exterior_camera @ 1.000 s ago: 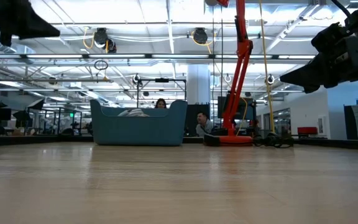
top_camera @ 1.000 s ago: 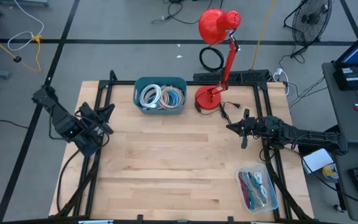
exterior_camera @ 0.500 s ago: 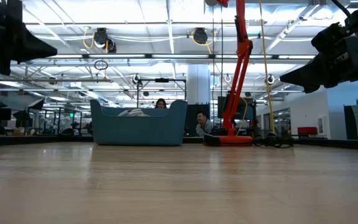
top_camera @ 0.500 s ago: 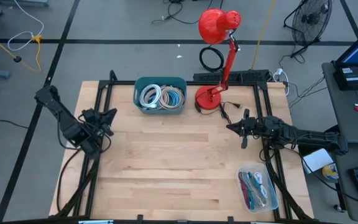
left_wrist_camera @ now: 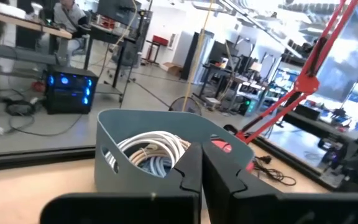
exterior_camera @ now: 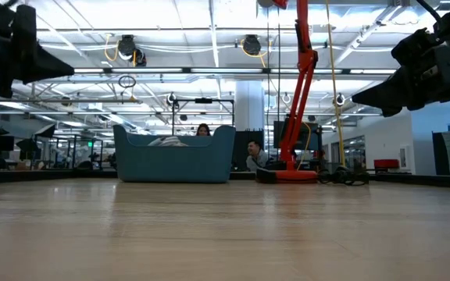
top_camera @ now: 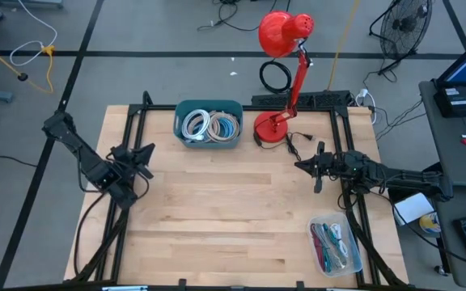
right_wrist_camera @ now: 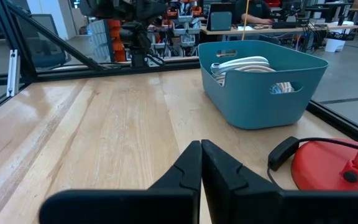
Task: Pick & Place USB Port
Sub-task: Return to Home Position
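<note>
A teal bin [top_camera: 209, 123] holding coiled white and pale cables [left_wrist_camera: 151, 149] stands at the table's far middle. I cannot pick out a single USB port among them. A clear tray [top_camera: 335, 245] of coloured cables lies at the near right. My left gripper [top_camera: 146, 151] hovers shut over the table's left edge, pointing level toward the bin, with nothing in it [left_wrist_camera: 202, 154]. My right gripper [top_camera: 309, 166] hovers shut at the right side, empty [right_wrist_camera: 201, 147], pointing toward the table's left.
A red desk lamp stands with its base [top_camera: 273, 128] beside the bin's right side, its cord and plug [right_wrist_camera: 283, 151] on the table. A black frame [top_camera: 136, 121] rims the table. Bare wood [top_camera: 225, 210] fills the middle. People sit in the room beyond.
My left gripper has sunk toward the table at the left edge, staying well above it, and has rolled about its own pointing line. The right arm, the bin and the tray have kept still.
</note>
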Available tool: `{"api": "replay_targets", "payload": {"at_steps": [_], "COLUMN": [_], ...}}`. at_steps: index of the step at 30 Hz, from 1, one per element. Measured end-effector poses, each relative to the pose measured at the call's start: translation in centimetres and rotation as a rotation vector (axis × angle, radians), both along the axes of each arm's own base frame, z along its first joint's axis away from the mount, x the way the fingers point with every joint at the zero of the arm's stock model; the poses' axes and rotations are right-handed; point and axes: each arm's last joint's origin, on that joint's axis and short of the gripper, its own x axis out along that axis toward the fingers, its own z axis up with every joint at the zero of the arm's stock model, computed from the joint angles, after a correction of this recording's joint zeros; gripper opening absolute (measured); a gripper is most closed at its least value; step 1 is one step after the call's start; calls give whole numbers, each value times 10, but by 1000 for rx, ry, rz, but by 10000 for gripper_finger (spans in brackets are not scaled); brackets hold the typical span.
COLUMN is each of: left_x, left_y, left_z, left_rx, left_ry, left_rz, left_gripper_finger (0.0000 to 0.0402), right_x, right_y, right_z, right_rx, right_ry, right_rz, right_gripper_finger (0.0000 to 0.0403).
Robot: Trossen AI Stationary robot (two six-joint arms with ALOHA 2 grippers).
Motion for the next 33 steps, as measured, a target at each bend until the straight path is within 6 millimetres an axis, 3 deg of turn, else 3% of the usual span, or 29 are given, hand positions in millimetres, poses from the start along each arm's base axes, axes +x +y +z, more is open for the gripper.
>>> {"api": "replay_targets", "payload": {"at_steps": [5,14,17,21,27,33], "left_x": [13,34,44,63,88,101], "left_y": [-12,-30,-32,-38,-34,-14], "left_z": [8,46,61,77,63,54], "left_rx": [43,75,73,180,273,234], "left_ry": [56,111,124,94,210,237], "left_rz": [-3,-35,-162,-471,-566,-619], "left_gripper_finger": [2,2,2,2,2,2], "right_x": [0,0,0,0,0,0], "right_y": [0,0,0,0,0,0], "right_z": [0,0,0,0,0,0], "right_rx": [0,0,0,0,0,0], "right_ry": [0,0,0,0,0,0], "right_rz": [0,0,0,0,0,0], "right_gripper_finger": [0,0,0,0,0,0]}}
